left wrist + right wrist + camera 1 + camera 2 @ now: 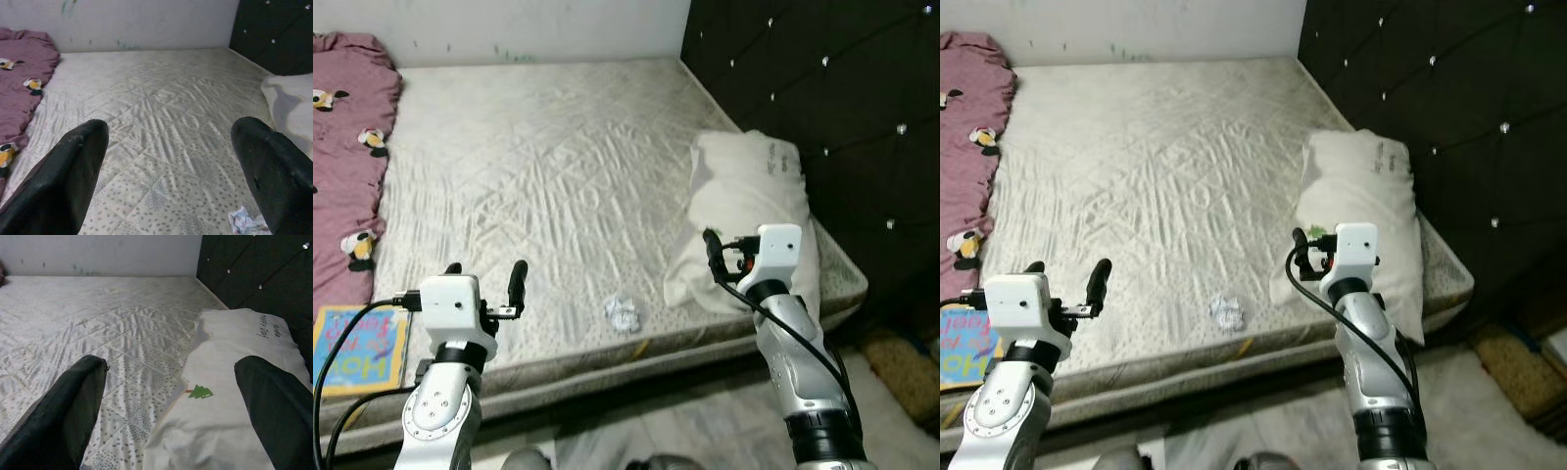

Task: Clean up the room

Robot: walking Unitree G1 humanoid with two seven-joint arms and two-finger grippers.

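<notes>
A bare mattress lies against the wall. On its near edge sits a crumpled paper. A white pillow lies on the mattress by the dark headboard. A pink blanket covers the mattress's far-left side, and a book lies at its near-left corner. The left gripper hovers above the near edge, fingers spread wide. The right gripper is just over the pillow, fingers also apart.

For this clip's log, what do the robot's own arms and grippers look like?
Both arms are silver metal with rounded, jointed segments. Each ends in a white box-shaped wrist housing carrying two long black fingers: the left gripper and the right gripper. Black cables run along each arm, and the right wrist housing shows a small red part. The fingers look broad and rounded in the wrist views.
</notes>
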